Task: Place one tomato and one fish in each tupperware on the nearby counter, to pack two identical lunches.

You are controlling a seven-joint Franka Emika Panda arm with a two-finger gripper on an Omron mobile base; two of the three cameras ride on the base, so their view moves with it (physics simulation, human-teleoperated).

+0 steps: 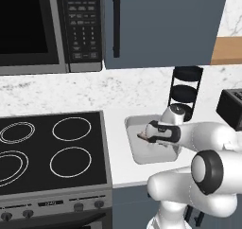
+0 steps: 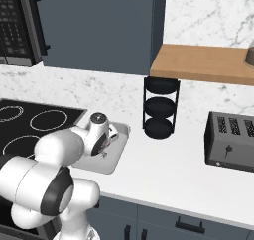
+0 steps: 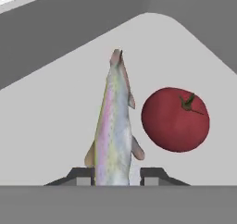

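In the hand view the fish (image 3: 112,130) runs down between the finger tips, its tail end cut off at the bottom. From both base views the arm covers much of the tupperware (image 1: 134,150); the fish there shows only as a small sliver.

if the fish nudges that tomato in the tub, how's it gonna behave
The tomato looks round and smooth, so it would probably roll across the flat floor of the tupperware rather than slide. The raised rim should likely stop it from leaving. Lying apart from the fish between the end effector fingertips, it seems free to move.
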